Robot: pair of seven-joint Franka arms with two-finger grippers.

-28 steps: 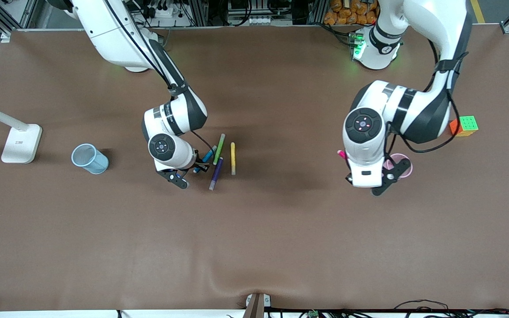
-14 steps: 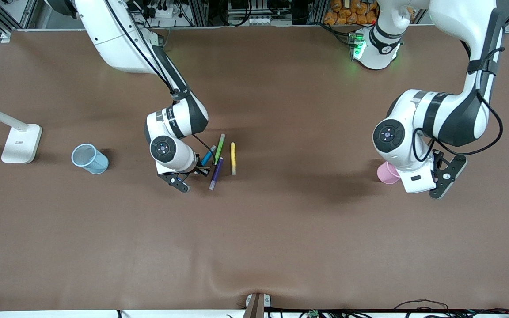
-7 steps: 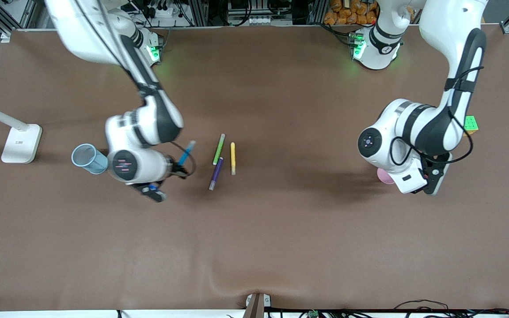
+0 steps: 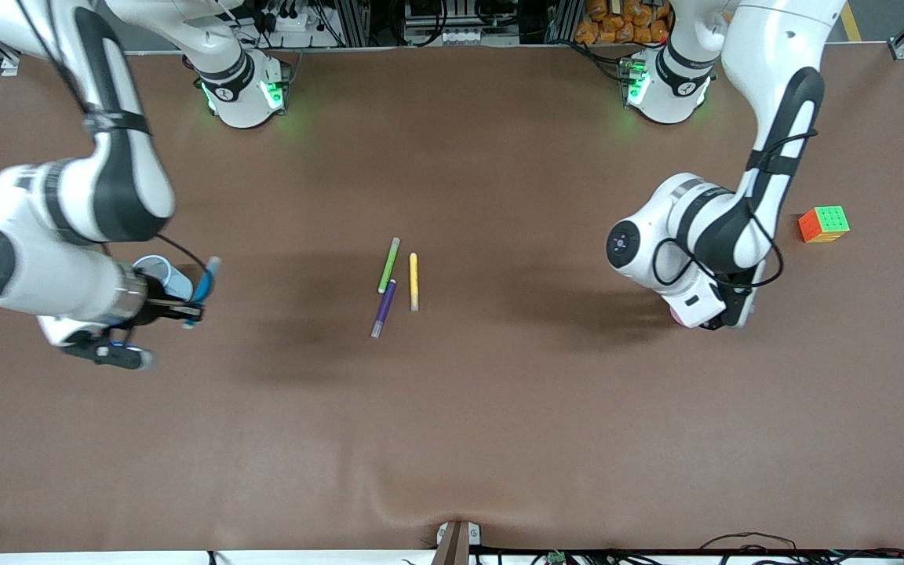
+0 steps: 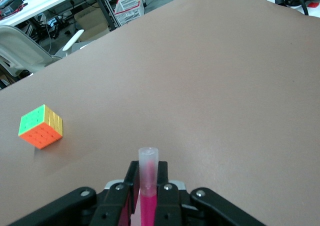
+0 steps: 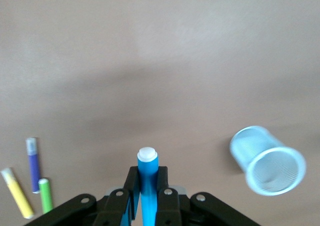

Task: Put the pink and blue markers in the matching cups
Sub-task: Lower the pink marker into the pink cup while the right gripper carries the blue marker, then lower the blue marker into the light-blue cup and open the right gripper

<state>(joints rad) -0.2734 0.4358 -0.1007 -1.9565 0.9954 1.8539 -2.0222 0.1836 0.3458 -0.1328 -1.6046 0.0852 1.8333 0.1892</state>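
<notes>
In the front view, the right claw [image 4: 185, 312] is seen clamped on the blue marker [image 4: 202, 289], held over the brown surface [image 4: 452, 424] just beside the light blue cup [image 4: 163, 275], which is partly hidden by the arm. The left claw [image 4: 715, 323] is tucked under its own wrist at the left arm's end of the surface, and only a sliver of the pink cup [image 4: 678, 315] is shown beneath it. A green pen [image 4: 388, 265], a yellow pen [image 4: 413, 281] and a purple pen [image 4: 383, 308] are laid close together mid-surface, and a colour cube [image 4: 823, 224] is seen near the left arm. In the left wrist view, the left claw [image 5: 148, 193] is shown clenched on the pink marker [image 5: 148, 186], its pale cap pointing away, with the colour cube [image 5: 41, 127] resting well apart. In the right wrist view, the right claw [image 6: 146, 190] is seen gripping the blue marker [image 6: 147, 181], with the light blue cup [image 6: 267, 161] near and the three pens grouped apart.
</notes>
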